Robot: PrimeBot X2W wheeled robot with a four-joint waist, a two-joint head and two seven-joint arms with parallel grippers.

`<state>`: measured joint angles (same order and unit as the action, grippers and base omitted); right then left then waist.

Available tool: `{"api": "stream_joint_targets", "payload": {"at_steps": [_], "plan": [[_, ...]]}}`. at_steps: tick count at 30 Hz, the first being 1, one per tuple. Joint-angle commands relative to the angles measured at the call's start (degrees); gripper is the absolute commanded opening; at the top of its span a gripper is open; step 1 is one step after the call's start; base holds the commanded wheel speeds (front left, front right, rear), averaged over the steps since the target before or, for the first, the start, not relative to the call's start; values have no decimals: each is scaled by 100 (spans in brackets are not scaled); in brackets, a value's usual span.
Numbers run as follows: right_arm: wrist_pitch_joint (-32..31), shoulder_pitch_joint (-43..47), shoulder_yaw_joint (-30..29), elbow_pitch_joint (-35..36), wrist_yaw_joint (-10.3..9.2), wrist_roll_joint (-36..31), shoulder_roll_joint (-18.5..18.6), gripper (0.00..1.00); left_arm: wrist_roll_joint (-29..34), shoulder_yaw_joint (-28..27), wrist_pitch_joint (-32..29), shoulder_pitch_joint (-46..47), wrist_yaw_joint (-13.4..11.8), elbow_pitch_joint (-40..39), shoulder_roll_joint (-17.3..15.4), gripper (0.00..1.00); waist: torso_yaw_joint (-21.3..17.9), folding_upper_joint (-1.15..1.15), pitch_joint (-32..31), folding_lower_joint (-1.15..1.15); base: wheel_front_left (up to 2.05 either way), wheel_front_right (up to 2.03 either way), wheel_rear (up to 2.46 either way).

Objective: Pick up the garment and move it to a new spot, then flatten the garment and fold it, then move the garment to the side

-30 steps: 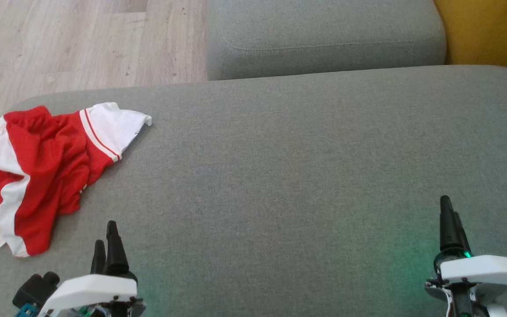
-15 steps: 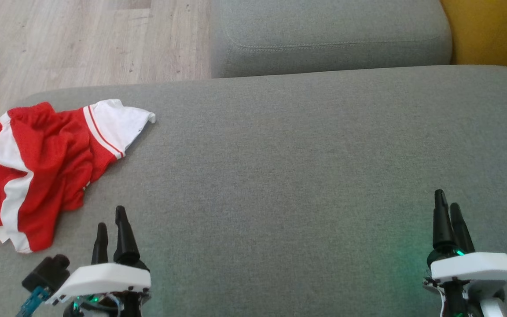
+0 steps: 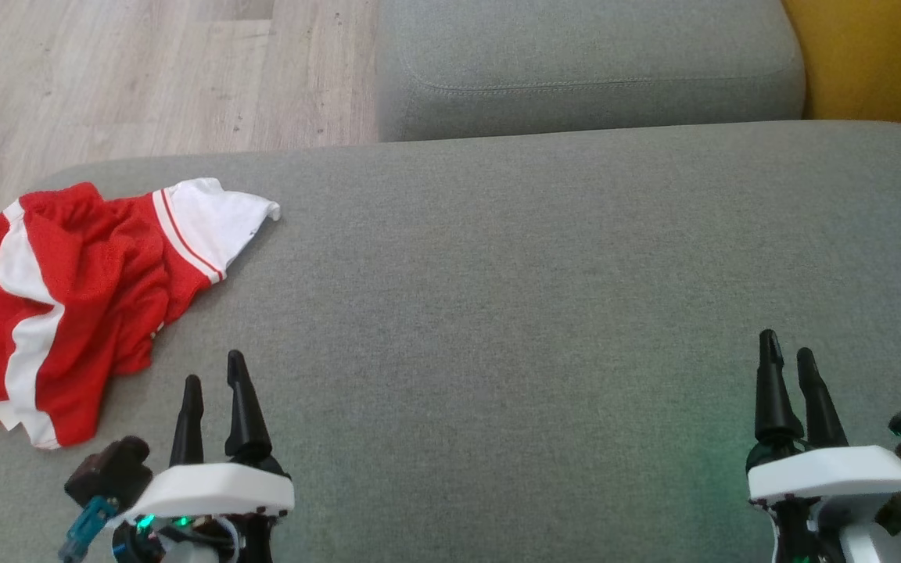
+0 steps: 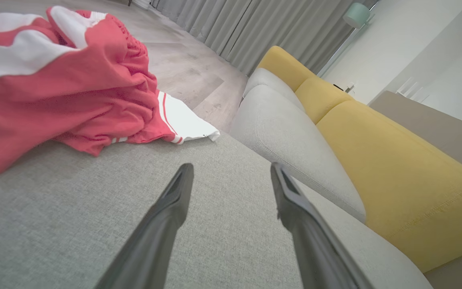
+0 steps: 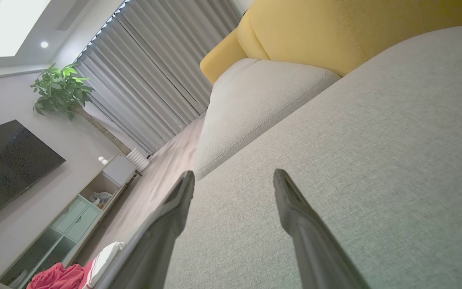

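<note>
You've got one garment point(image 3: 67, 305) at 10 o'clock off left gripper point(image 3: 214, 367), not touching. Right gripper point(image 3: 785, 342) well apart. Both jaws spread, empty.

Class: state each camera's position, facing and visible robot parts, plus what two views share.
Head: on the head, facing down at cushion and garment; left gripper, right gripper.
Left wrist: on that wrist, facing garment and yellow backrest; open fingers.
Right wrist: on that wrist, facing cushion and curtains; open fingers.
Shared: all three show the garment.

No text, label, brand, number or sign can be read anywhere in these pictures.
</note>
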<state>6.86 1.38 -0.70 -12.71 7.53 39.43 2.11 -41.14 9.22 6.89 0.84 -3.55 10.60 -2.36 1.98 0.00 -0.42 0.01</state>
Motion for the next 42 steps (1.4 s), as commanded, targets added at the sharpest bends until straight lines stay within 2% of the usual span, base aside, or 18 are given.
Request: {"api": "stream_joint_targets", "payload": {"at_steps": [1, 37, 42], "plan": [[93, -288, 122, 234, -3, -206, 54, 100, 198, -72, 91, 236, -45, -242, -39, 100, 5, 0, -10, -1, 0, 0, 0], [683, -213, 278, 208, -4, -2794, 72, 100, 2593, 541, 680, 247, -607, -200, -50, 100, 177, 0, -134, -1, 0, 0, 0], [784, -236, 319, 162, -4, -3190, 75, 100, 2893, 607, 780, 288, -610, -197, -51, 100, 160, 0, -132, -1, 0, 0, 0]]}}
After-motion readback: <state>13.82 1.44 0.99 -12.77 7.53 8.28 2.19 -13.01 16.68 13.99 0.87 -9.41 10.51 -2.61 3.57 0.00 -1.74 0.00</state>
